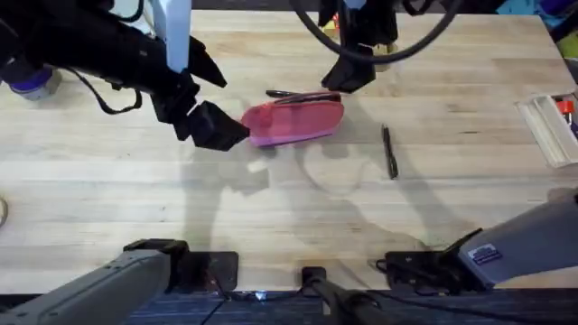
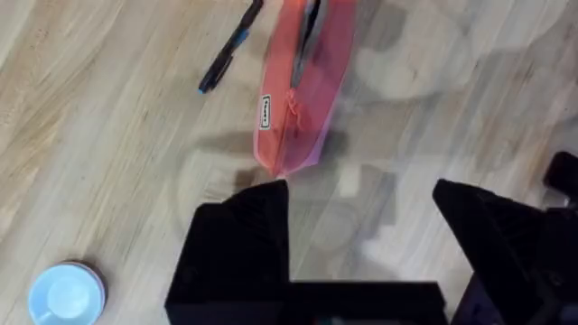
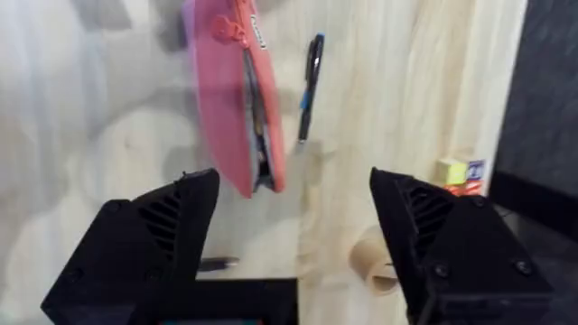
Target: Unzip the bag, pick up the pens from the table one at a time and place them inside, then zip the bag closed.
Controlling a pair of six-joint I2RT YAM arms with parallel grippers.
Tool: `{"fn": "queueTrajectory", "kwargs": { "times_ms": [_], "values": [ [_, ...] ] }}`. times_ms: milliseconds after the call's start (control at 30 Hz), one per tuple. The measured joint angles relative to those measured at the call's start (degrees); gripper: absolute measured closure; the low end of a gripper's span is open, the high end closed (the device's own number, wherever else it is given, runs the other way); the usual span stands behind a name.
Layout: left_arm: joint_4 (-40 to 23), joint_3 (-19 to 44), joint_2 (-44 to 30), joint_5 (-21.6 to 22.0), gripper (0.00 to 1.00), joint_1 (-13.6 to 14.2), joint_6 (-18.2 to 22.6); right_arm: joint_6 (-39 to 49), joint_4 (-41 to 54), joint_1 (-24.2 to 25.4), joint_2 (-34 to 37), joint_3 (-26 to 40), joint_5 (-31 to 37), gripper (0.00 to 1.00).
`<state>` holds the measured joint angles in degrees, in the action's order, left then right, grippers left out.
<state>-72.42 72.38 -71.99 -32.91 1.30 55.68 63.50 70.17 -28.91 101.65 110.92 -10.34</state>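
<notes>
The pink bag (image 1: 293, 120) lies mid-table with its zipper partly open, a dark slit (image 3: 257, 117) showing along its top. One pen (image 1: 302, 94), black with a blue part, lies on the table right along the bag's far side. A second dark pen (image 1: 389, 151) lies alone to the bag's right. My left gripper (image 1: 221, 106) hovers open at the bag's left end (image 2: 289, 158), its fingers (image 2: 257, 230) empty. My right gripper (image 1: 346, 77) hangs open above the bag's far right end, and its fingers (image 3: 172, 226) hold nothing.
A clear plastic box (image 1: 551, 126) sits near the table's right edge. A small blue-lidded cup (image 1: 32, 81) stands at the far left. A tape roll (image 3: 375, 266) and small yellow items (image 3: 452, 171) lie near the far edge. Bare table (image 1: 135, 199) spreads in front of the bag.
</notes>
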Motion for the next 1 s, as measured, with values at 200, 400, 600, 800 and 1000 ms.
{"fn": "queueTrajectory", "kwargs": {
  "times_ms": [200, 400, 600, 800, 1000],
  "values": [
    [0.00, 0.00, 0.00, 0.05, 0.007, 0.00, -0.01, 4.86, -0.52, -0.02, 0.00, 0.03, 0.01, 0.006],
    [0.00, 0.00, 0.00, 0.17, 0.007, 0.00, -0.02, 6.24, -0.35, -0.07, 0.00, 0.03, -0.01, 0.006],
    [0.00, 0.00, 0.00, 0.17, 0.008, 0.00, -0.02, 6.89, -0.23, -0.07, 0.00, 0.03, -0.01, 0.606],
    [0.00, 0.00, 0.00, 0.17, 0.007, 0.00, 0.00, 7.04, 0.13, -0.07, 0.00, 0.03, -0.10, 0.969],
    [0.00, 0.00, 0.00, 0.17, 0.007, 0.00, -0.02, 6.80, 0.13, -0.07, 0.00, 0.03, -1.82, 0.971]
  ]
}}
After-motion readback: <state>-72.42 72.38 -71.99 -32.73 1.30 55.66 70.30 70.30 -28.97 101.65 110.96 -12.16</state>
